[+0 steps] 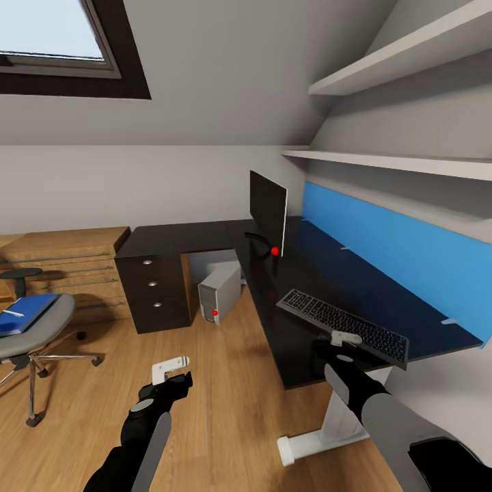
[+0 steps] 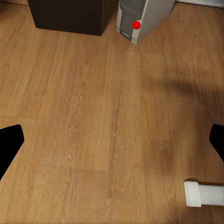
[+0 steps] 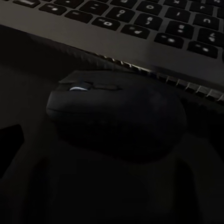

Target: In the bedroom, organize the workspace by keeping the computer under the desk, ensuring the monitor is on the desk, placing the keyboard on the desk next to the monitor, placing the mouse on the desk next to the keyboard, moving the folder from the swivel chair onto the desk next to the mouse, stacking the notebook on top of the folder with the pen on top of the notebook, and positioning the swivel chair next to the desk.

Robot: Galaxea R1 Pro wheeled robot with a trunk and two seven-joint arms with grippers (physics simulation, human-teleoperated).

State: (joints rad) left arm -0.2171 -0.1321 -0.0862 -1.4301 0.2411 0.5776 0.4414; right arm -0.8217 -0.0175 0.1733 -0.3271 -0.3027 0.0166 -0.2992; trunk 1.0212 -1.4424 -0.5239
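The black desk (image 1: 205, 236) carries the monitor (image 1: 268, 208) near its corner and the keyboard (image 1: 342, 322) toward the front. My right gripper (image 1: 344, 344) hovers at the keyboard's near edge, open, with the dark mouse (image 3: 116, 116) lying on the desk between its fingers, right beside the keyboard (image 3: 140, 23). The computer (image 1: 219, 292) stands on the floor under the desk. At the left, the swivel chair (image 1: 41, 335) holds the blue folder (image 1: 24, 312) with a thin white pen (image 1: 14, 313) on top. My left gripper (image 1: 174, 374) is open above the floor. The notebook is out of view.
A dark drawer unit (image 1: 154, 290) sits under the desk's left wing, a wooden chest (image 1: 68, 263) behind the chair. A blue panel (image 1: 389, 249) backs the desk under two wall shelves (image 1: 389, 160). The white desk foot (image 1: 307, 444) juts onto the wooden floor (image 2: 93, 116).
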